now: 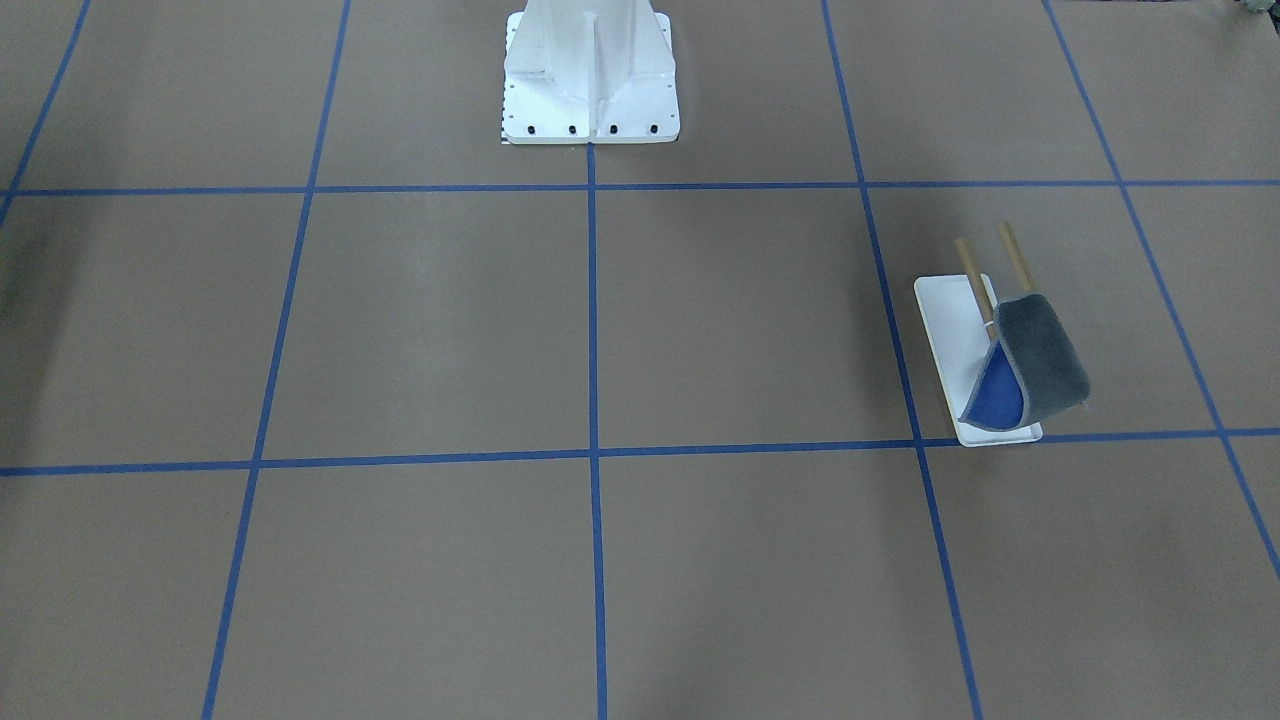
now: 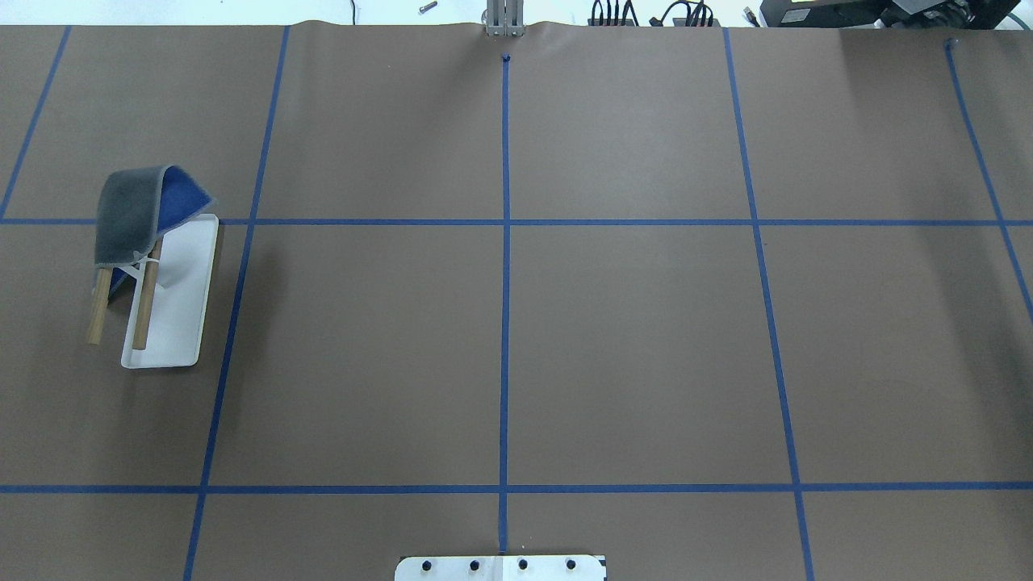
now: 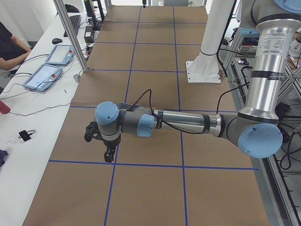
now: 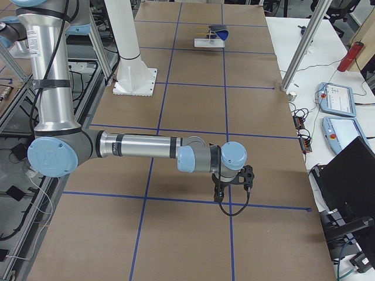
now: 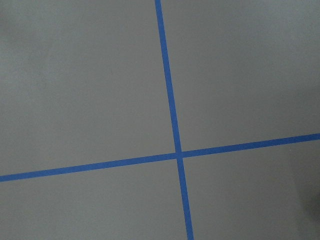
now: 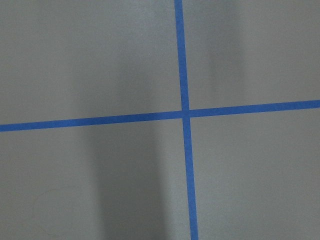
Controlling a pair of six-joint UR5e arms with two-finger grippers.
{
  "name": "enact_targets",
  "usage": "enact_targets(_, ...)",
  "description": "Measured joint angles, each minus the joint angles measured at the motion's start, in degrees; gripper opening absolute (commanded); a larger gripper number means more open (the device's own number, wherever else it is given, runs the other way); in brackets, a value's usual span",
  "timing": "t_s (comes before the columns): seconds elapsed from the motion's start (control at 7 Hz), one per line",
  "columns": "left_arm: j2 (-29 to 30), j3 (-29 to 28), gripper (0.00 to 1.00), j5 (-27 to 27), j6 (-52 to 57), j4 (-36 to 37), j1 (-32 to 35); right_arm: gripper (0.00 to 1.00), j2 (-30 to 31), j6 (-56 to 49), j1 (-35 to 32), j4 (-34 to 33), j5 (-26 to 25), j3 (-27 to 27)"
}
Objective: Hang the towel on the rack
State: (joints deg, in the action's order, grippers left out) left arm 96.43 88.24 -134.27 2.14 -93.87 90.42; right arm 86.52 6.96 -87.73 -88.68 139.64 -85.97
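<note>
The towel (image 1: 1040, 362) hangs folded over the ends of the rack's two wooden rods (image 1: 975, 280), grey side out and blue side showing underneath. The rack (image 1: 950, 310) stands on its white tray base. In the overhead view the towel (image 2: 129, 211) and rack (image 2: 179, 311) are at the far left; in the exterior right view the towel (image 4: 221, 29) is far off. My left gripper (image 3: 99, 143) shows only in the exterior left view and my right gripper (image 4: 233, 186) in both exterior views. Both are held high over the table, and I cannot tell whether they are open or shut.
The white bolted pedestal (image 1: 590, 70) stands at the robot's side of the table (image 2: 629, 347), which is covered in brown paper with blue tape lines. Both wrist views show only paper and tape crossings. An operator's desk with tablets (image 3: 47, 75) lies beyond the far edge.
</note>
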Motion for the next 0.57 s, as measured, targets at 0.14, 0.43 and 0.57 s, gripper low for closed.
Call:
enact_targets(0.14, 0.0, 0.0, 0.98, 0.1, 0.0, 0.0, 0.0, 1.0, -0.1, 0.0, -0.1, -0.1, -0.2, -0.3)
enact_targets(0.43, 0.1, 0.0, 0.98, 0.2, 0.0, 0.0, -0.1, 1.0, -0.2, 0.0, 0.0, -1.2, -1.8, -0.6)
enact_targets(0.57, 0.0, 0.0, 0.98, 0.2, 0.0, 0.0, -0.1, 1.0, -0.3, -0.1, 0.2, -2.0, -3.3, -0.7)
